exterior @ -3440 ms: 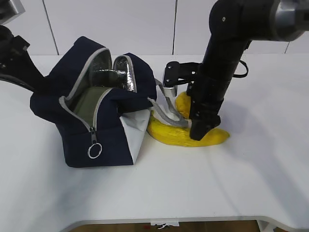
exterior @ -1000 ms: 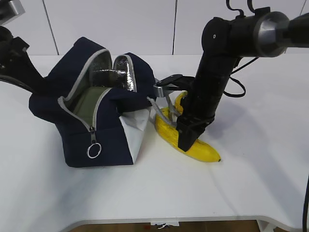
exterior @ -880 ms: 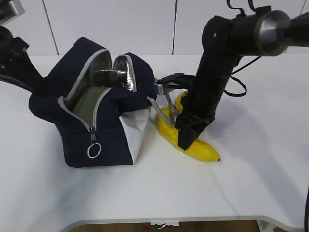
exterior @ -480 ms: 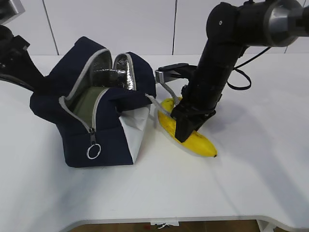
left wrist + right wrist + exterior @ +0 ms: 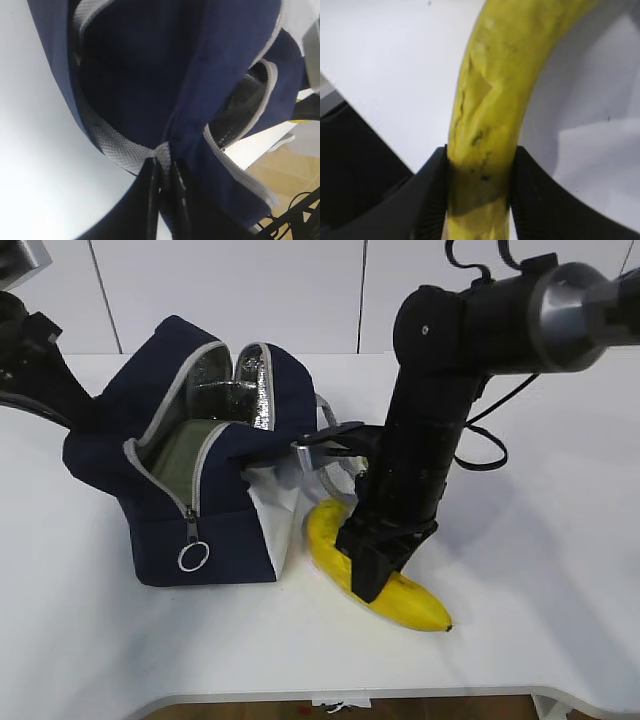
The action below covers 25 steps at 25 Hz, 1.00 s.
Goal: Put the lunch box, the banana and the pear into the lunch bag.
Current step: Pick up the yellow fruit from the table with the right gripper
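The navy lunch bag (image 5: 225,525) lies open on the left of the white table. Inside its opening shows the sage-green lid of the lunch box (image 5: 182,455). My right gripper (image 5: 367,582) is shut on the middle of the yellow banana (image 5: 415,605), just right of the bag's white end panel (image 5: 272,530). In the right wrist view the banana (image 5: 492,90) sits squeezed between both pads (image 5: 431,192). My left gripper (image 5: 164,167) is shut on the bag's grey webbing handle (image 5: 117,147) at the bag's far left. The pear is hidden.
The bag's metal ring pull (image 5: 192,558) hangs at its near corner. The left arm (image 5: 38,365) stands behind the bag's left end. A grey handle loop (image 5: 322,455) lies between bag and right arm. The table's front edge (image 5: 400,695) is close to the banana.
My right gripper has carried the banana toward the front of the table and slightly left, next to the bag's white end. The bag and left arm have stayed put.
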Motion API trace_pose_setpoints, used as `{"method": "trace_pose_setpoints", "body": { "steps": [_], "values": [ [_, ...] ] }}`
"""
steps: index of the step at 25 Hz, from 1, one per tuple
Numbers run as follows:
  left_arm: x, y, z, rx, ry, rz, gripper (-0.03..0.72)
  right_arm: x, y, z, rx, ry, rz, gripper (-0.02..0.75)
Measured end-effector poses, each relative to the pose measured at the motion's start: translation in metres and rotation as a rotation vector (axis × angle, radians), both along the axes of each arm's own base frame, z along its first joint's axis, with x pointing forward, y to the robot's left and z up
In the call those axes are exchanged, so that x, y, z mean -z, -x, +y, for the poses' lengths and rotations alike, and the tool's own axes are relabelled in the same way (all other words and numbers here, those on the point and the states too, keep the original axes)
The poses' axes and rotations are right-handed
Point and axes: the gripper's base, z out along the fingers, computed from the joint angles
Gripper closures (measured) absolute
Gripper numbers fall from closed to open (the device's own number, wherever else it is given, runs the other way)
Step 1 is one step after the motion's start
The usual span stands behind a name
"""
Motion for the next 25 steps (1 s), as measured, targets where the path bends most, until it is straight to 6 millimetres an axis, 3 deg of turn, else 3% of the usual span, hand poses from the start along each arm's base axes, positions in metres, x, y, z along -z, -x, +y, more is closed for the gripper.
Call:
{"method": "trace_pose_setpoints", "body": {
  "steps": [9,18,25],
  "values": [
    [0.0,0.0,0.0,0.0,0.0,0.0,0.676,-0.057,0.021,-0.013,0.052,-0.018,-0.111,0.463],
    [0.0,0.0,0.0,-0.001,0.004,0.0,0.676,-0.081,0.066,-0.031,0.112,-0.054,-0.095,0.462],
    [0.0,0.0,0.0,-0.001,0.004,0.0,0.677,-0.098,0.088,-0.04,0.15,-0.076,-0.115,0.462]
  ]
}}
